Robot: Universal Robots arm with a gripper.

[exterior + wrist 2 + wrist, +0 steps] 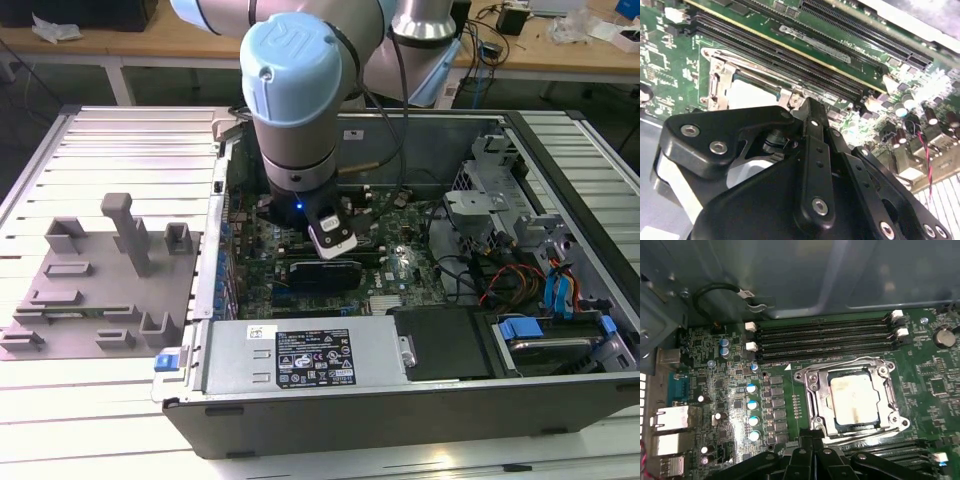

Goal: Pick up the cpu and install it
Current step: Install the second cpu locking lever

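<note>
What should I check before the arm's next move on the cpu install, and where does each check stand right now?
1. cpu lies inside the socket frame: ok.
2. cpu level and fully seated: cannot tell.
3. Gripper near the socket, low over the motherboard: ok.
4. Gripper free of the cpu: ok.
5. Memory slots beside the socket unobstructed: ok.
6. Arm inside the open case, clear of the loose cables: ok.

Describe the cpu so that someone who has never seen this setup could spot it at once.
Start at the open computer case and find the green motherboard inside it. Below the row of long black memory slots in the first wrist view sits a metal-framed socket. The cpu is the pale silver square lying flat inside that frame, the only plain, light-coloured square among the dark slots and small components.
</note>
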